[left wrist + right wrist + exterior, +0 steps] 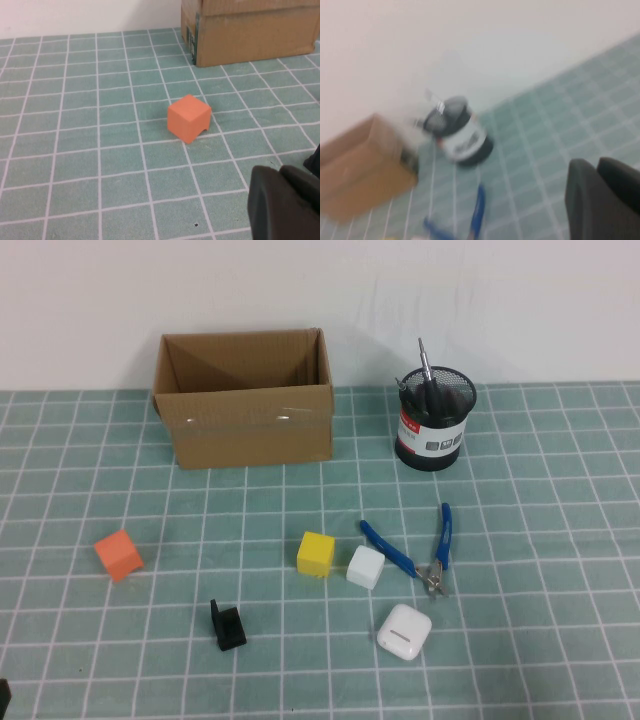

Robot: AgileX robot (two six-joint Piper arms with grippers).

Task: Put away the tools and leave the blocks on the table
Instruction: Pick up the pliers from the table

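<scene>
**Pliers waiting on the table, two tools already standing in the holder**

The blue-handled pliers (425,548) are lying flat on the table (560,640) at about five o'clock from centre, handles splayed and pointing toward twelve, metal nose toward six. The screwdriver (434,392) and the thin black rod (423,358) are standing in the mesh pen holder (435,425) at two o'clock. The white block (365,567) is sitting just beside the near handle, the yellow block (316,553) next to it, the orange block (119,554) far off at nine o'clock.

The left gripper (287,205) is hovering low near the orange block, its fingers pressed together and carrying nothing. The right gripper (605,200) is hanging above the table's right side, looking down on holder and pliers, its fingers likewise pressed together and empty.

The pliers are likely handling as stiff and fairly heavy, with grippy handle sleeves; the pivot may let the handles swing. Pinching across both handles near the pivot, or across the joint itself, is looking safest, approaching from the side away from the white block
</scene>
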